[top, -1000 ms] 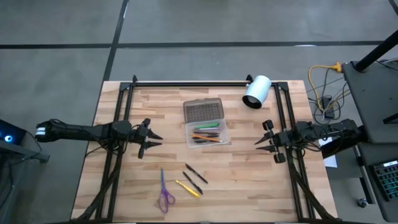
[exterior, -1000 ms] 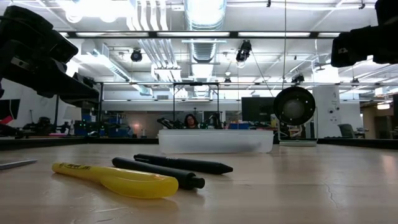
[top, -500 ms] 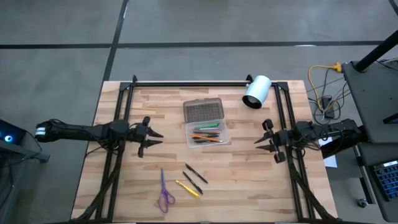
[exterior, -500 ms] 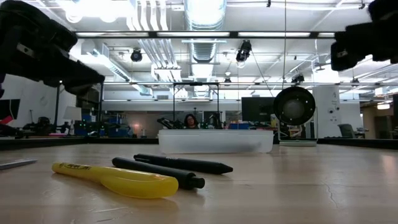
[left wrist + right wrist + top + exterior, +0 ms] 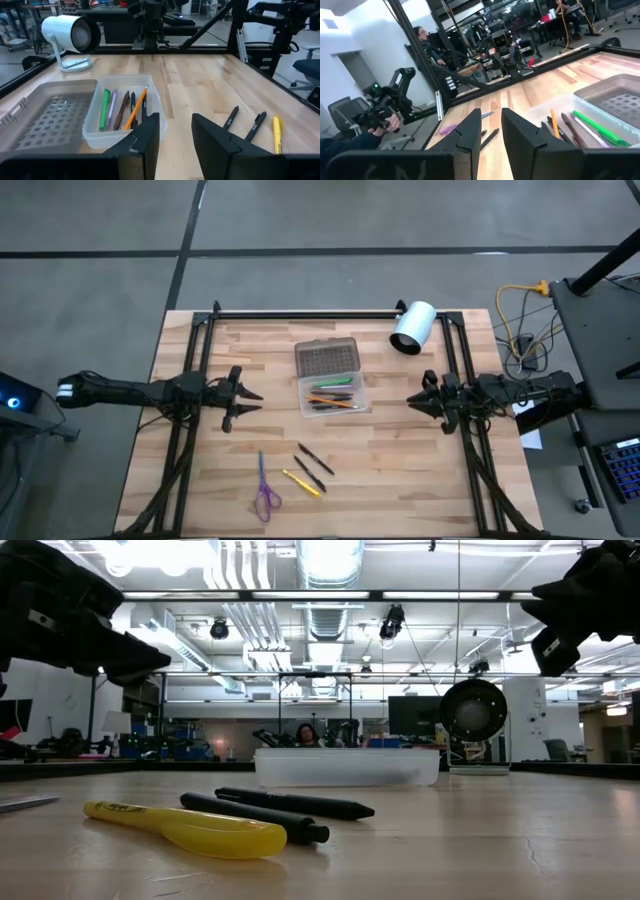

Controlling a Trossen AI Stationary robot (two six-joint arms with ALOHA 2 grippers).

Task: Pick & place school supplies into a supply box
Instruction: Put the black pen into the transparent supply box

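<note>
The supply box (image 5: pixel 337 395) is a clear tray at the table's middle with its grey textured lid (image 5: pixel 327 358) lying open on its far side. Inside lie green, orange, purple and dark pens (image 5: pixel 122 107). On the wood nearer the front rest two black pens (image 5: pixel 312 465), a yellow pen (image 5: pixel 301 483) and purple-handled scissors (image 5: pixel 265 490). My left gripper (image 5: pixel 247 402) hovers open, left of the box. My right gripper (image 5: pixel 412 400) hovers open to the box's right, rolled partway onto its side. Both point at the box.
A white cylinder lamp (image 5: pixel 412 328) stands at the far right of the table, beyond the right gripper. Black frame rails (image 5: pixel 190 380) run along both sides and the far edge. Bare wood lies between each gripper and the box. A person (image 5: pixel 427 45) sits behind the table.
My right gripper has rolled about its own axis, so its fingers now look closer together in the high view, and it has edged toward the box. My left gripper has tipped its fingers up a little. The supplies and the box have stayed put.
</note>
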